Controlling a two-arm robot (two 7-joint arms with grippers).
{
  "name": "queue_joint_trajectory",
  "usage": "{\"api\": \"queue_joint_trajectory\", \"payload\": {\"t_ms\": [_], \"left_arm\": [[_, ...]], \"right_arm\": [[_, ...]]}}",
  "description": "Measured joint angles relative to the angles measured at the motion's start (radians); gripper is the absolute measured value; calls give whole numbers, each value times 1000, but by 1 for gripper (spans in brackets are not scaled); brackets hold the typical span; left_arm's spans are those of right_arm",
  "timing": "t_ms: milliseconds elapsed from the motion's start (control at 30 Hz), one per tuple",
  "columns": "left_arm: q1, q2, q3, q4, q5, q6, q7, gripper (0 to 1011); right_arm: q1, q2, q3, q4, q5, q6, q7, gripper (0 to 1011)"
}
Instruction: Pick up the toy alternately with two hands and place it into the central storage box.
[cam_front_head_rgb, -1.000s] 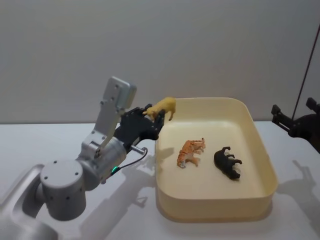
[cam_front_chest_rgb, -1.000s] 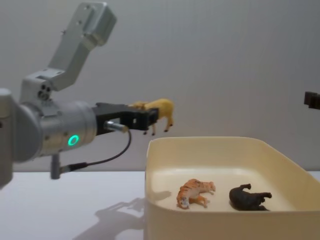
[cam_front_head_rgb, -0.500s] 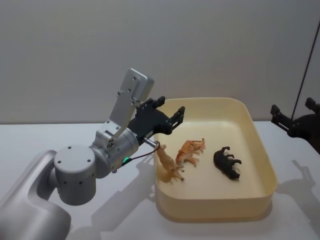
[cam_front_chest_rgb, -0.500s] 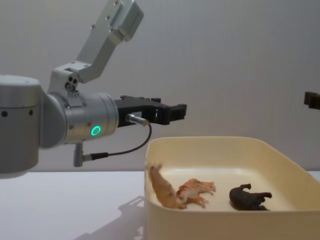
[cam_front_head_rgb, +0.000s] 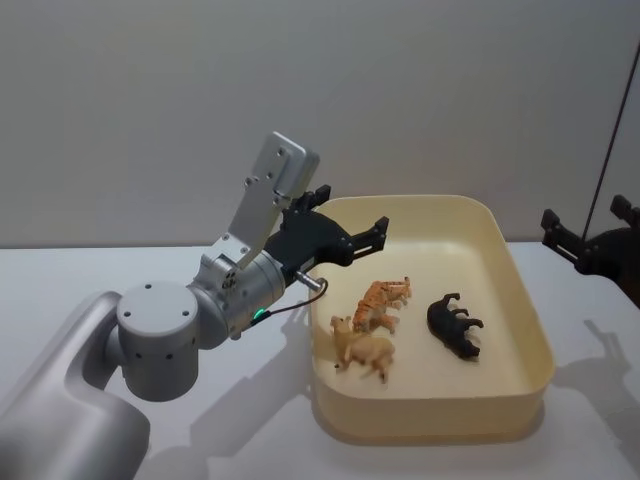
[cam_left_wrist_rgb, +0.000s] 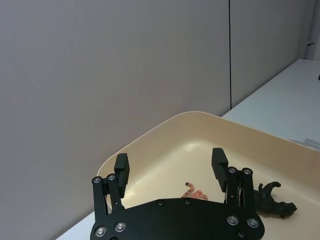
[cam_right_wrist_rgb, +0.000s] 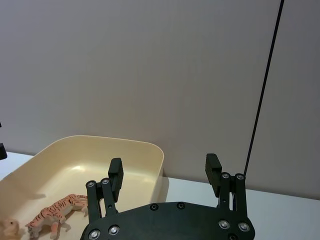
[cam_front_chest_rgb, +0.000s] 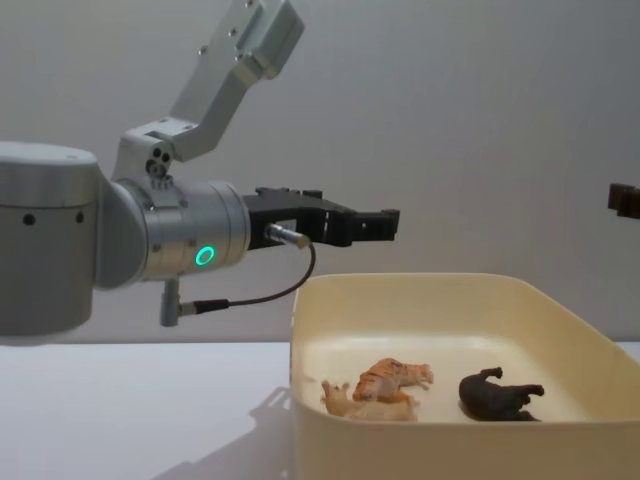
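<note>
Tan plastic toy animal (cam_front_head_rgb: 362, 349) lies in the big cream-yellow plastic tub (cam_front_head_rgb: 520, 290) at centre; black left gripper (cam_front_head_rgb: 352, 226) gapes empty above, black right gripper (cam_front_head_rgb: 585, 240) spread wide at right edge

white table (cam_front_head_rgb: 150, 270) underneath | grey wall (cam_front_head_rgb: 320, 100) at 12 o'clock | thin black cable (cam_front_head_rgb: 612, 150) at 3 o'clock

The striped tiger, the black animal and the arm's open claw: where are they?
Striped tiger (cam_front_head_rgb: 381, 304), head view, on its flank.
Black animal (cam_front_head_rgb: 455, 326), head view, on its body.
Left claw (cam_front_head_rgb: 350, 227), head view, between its open fingertips.
</note>
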Motion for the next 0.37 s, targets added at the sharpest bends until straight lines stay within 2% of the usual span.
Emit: {"api": "queue_joint_trajectory", "payload": {"t_ms": [367], "left_arm": [[-7,-4,1,7,4,-1,-7,1001]], "right_arm": [[0,0,0,0,0,0,0,1001]]}}
